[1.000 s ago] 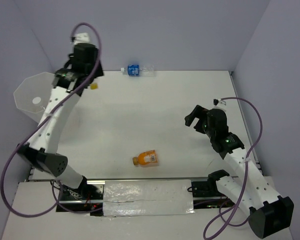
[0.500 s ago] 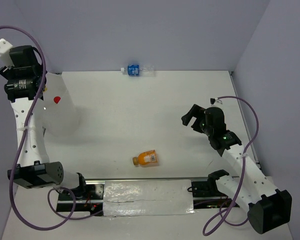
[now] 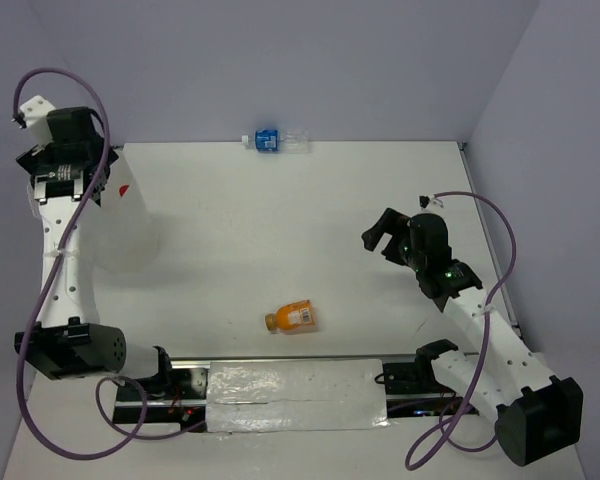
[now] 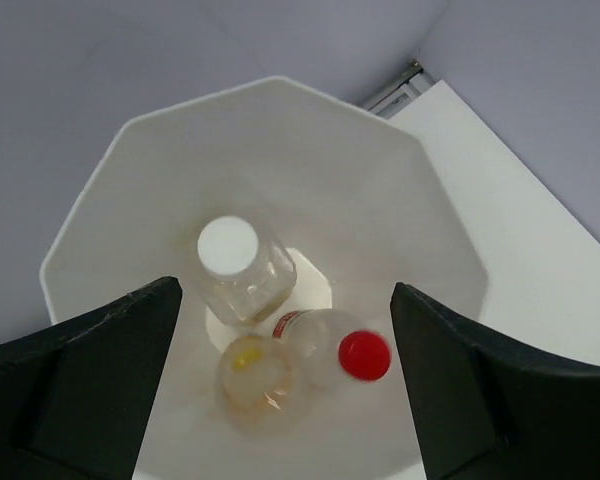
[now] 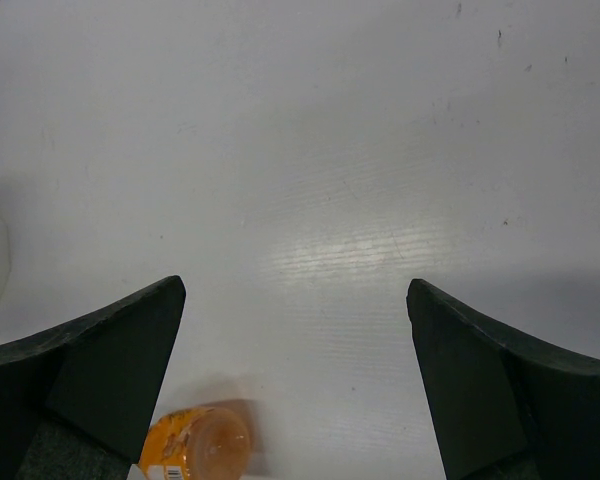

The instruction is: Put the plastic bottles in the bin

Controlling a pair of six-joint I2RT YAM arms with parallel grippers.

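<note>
Bin [image 4: 380, 190] holds three bottles [image 4: 242, 262]; orange bottle [image 3: 292, 318] towards near edge and blue-labelled bottle [image 3: 270, 140] at far edge are left; left hand [image 4: 285, 288] and right hand [image 5: 296, 288] both apart, empty

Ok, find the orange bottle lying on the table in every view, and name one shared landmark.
Top external: the orange bottle lies on its side just below centre.
Left wrist: not in it; this view shows the bin holding three other bottles.
Right wrist: the orange bottle is at the bottom edge, left of centre, partly cut off.
Shared landmark: the white table shows in all three views.
</note>
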